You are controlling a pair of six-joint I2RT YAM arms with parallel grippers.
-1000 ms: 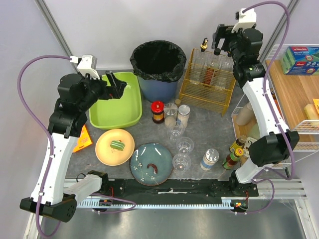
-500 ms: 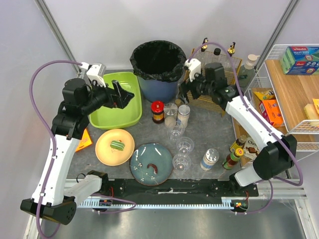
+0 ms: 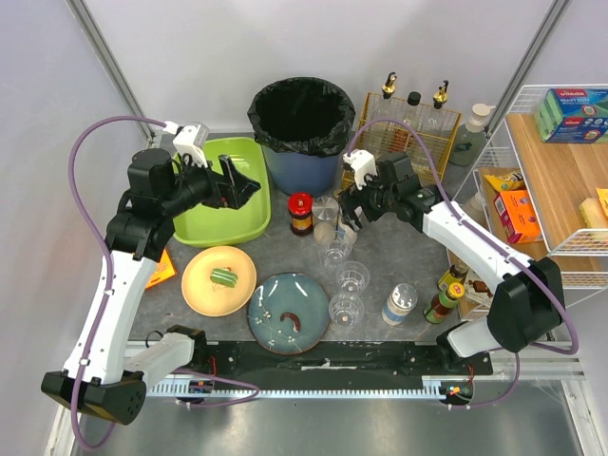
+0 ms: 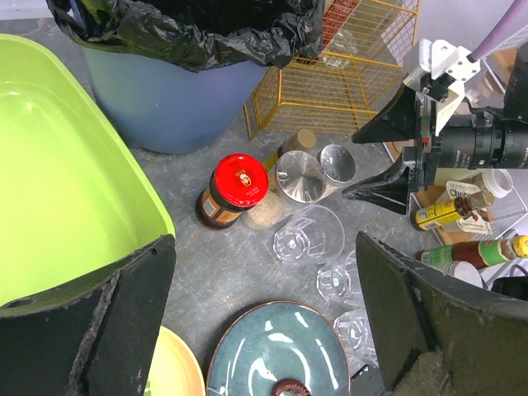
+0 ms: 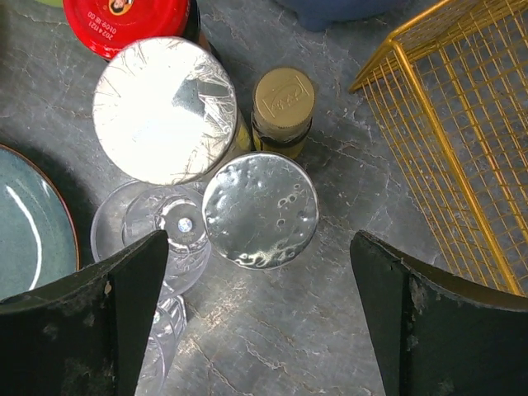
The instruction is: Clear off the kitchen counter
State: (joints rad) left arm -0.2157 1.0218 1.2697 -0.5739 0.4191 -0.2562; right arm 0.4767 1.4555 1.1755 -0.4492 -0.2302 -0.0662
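Presently the right gripper (image 5: 257, 239) hangs spread wide over the silver-lidded jar (image 5: 260, 210), nothing held. The left gripper (image 4: 264, 239) is likewise wide and empty, beside the green tub (image 4: 66, 165). Jar judged rigid, fairly light, smooth-walled and slippery. Take it by the sides below the lid, minding the fragile glass tumbler (image 5: 165, 235) close alongside. Tabletop (image 3: 399, 252): grey mottled stone-look, flat, metal-edged, lying ahead of both arm bases, far from cleared.
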